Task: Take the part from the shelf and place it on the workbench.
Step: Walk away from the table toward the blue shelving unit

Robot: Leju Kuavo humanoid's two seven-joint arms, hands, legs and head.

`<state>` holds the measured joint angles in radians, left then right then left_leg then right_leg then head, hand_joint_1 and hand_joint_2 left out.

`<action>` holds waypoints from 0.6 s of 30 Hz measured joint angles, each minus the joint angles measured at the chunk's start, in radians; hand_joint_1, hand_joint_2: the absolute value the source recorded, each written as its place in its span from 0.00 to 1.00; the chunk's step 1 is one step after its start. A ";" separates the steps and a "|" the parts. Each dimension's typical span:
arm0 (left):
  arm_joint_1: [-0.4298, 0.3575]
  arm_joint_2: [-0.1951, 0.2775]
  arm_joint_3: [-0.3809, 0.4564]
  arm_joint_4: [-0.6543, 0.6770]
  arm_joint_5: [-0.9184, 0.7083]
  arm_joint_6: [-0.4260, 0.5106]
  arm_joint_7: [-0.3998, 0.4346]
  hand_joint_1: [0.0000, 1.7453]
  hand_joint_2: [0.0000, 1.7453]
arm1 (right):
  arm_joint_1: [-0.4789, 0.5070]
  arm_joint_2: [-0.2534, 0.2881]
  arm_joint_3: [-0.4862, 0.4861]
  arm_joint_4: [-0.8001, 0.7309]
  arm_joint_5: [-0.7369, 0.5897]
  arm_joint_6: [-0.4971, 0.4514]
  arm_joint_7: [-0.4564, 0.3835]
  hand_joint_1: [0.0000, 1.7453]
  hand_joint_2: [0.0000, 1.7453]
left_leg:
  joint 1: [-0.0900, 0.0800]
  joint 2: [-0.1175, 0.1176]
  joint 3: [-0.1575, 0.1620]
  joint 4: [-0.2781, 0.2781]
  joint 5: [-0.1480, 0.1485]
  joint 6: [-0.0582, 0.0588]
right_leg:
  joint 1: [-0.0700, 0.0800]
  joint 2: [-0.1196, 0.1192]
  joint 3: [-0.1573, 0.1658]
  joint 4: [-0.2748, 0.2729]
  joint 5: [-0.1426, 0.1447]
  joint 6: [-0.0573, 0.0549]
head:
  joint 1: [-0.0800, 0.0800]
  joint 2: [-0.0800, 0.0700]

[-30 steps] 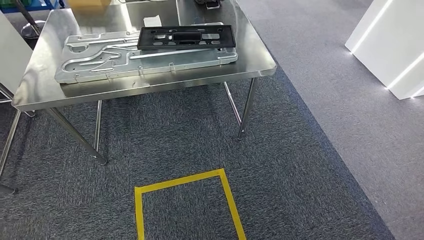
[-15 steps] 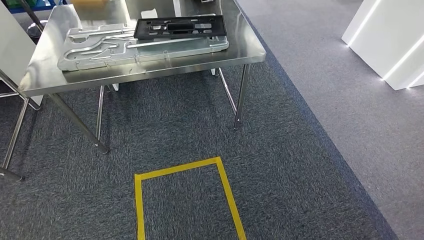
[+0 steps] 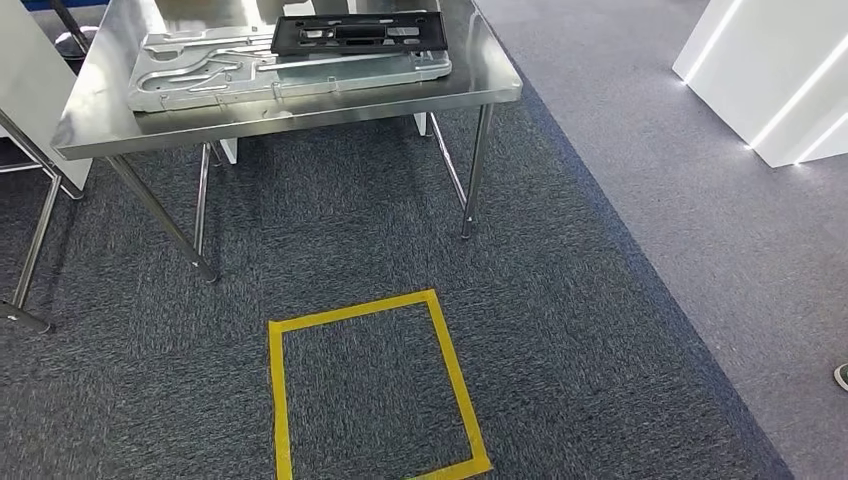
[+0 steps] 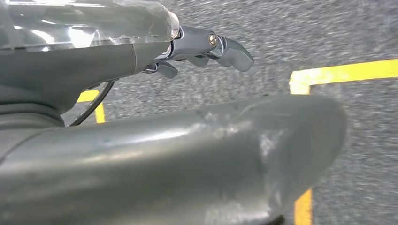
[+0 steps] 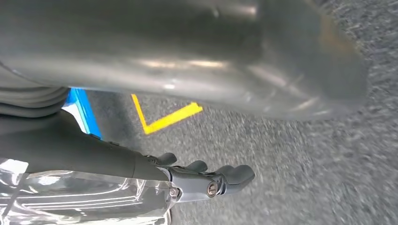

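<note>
A black slotted plastic part lies on top of a large silver stamped panel on the steel workbench at the far side of the head view. My left hand hangs over the grey carpet. Its fingers are loosely extended and the thumb is apart, holding nothing. My right hand hangs the same way, its fingers apart from the thumb and empty.
A yellow tape square marks the carpet in front of the workbench. White lit blocks stand at the right, where a shoe tip shows at the edge. A white panel and steel legs stand at the left.
The whole picture has shifted: the workbench and the tape square now sit higher in the head view, so the camera has moved. The parts on the bench have kept their places.
</note>
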<state>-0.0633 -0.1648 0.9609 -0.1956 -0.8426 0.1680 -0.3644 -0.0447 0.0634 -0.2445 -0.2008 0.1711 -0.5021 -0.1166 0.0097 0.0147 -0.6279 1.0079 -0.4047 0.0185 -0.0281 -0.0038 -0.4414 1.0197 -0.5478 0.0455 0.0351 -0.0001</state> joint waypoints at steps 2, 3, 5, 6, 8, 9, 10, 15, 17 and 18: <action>0.001 0.000 0.000 0.000 -0.004 0.000 0.018 0.00 0.00 | 0.000 0.003 0.001 0.001 0.006 0.005 0.018 0.00 0.00 | 0.000 0.000 -0.007 0.004 0.016 -0.016 | 0.006 0.000 0.041 -0.072 -0.026 -0.016 | 0.000 0.000; 0.002 0.000 0.000 0.000 -0.006 0.001 0.025 0.00 0.00 | 0.001 0.005 0.003 0.002 0.014 0.008 0.024 0.00 0.00 | 0.002 -0.001 -0.010 0.004 0.021 -0.024 | 0.007 -0.003 0.037 -0.073 -0.024 -0.026 | 0.000 0.000; 0.004 0.000 0.000 0.000 -0.008 0.001 0.032 0.00 0.00 | 0.002 0.008 0.012 0.004 0.038 0.014 0.032 0.00 0.00 | 0.007 -0.004 -0.024 0.034 -0.009 -0.034 | 0.008 -0.011 0.028 -0.074 -0.010 -0.047 | -0.001 0.000; 0.005 0.000 0.000 0.000 -0.011 0.001 0.034 0.00 0.00 | 0.004 0.010 0.018 0.005 0.050 0.016 0.035 0.00 0.00 | 0.009 -0.005 -0.041 0.078 -0.046 -0.037 | 0.008 -0.017 0.022 -0.074 -0.003 -0.056 | -0.001 0.000; 0.009 0.000 0.000 0.000 -0.015 0.001 0.036 0.00 0.00 | 0.007 0.010 0.031 0.006 0.067 0.016 0.037 0.00 0.00 | 0.010 -0.006 -0.085 0.209 -0.129 -0.042 | 0.014 -0.028 0.007 -0.071 0.007 -0.066 | -0.002 0.000; 0.010 0.000 0.000 0.000 -0.016 0.001 0.036 0.00 0.00 | 0.008 0.011 0.036 0.007 0.071 0.016 0.038 0.00 0.00 | 0.010 -0.006 -0.099 0.264 -0.151 -0.043 | 0.018 -0.033 -0.002 -0.067 0.010 -0.068 | -0.002 0.000; 0.011 0.000 0.000 0.000 -0.016 0.001 0.036 0.00 0.00 | 0.009 0.012 0.041 0.007 0.074 0.016 0.040 0.00 0.00 | 0.010 -0.006 -0.098 0.289 -0.155 -0.043 | 0.021 -0.038 -0.010 -0.062 0.012 -0.068 | -0.002 0.000; 0.009 0.001 0.000 0.000 -0.017 0.001 0.035 0.00 0.00 | 0.009 0.017 0.059 0.009 0.084 0.016 0.048 0.00 0.00 | -0.005 0.030 0.080 0.041 -0.079 -0.009 | 0.033 -0.067 -0.027 -0.040 0.010 -0.061 | -0.001 0.000; 0.007 0.002 0.000 0.000 -0.019 0.001 0.034 0.00 0.00 | 0.008 0.019 0.065 0.010 0.091 0.016 0.050 0.00 0.00 | -0.012 0.032 0.089 0.015 -0.079 0.004 | 0.034 -0.080 -0.028 -0.039 0.012 -0.050 | -0.001 0.000; 0.008 0.001 0.000 0.000 -0.020 0.000 0.033 0.00 0.00 | 0.005 0.020 0.068 0.011 0.094 0.016 0.050 0.00 0.00 | -0.010 0.026 0.088 0.008 -0.075 0.010 | 0.034 -0.086 -0.028 -0.040 0.012 -0.044 | -0.001 0.000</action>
<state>-0.0555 -0.1634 0.9609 -0.1961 -0.8628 0.1684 -0.3315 -0.0398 0.0837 -0.1766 -0.1902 0.2648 -0.4863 -0.0662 -0.0004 0.0405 -0.5402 1.0157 -0.4797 0.0281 0.0063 -0.0897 -0.4690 0.9799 -0.5362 0.0013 0.0341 -0.0001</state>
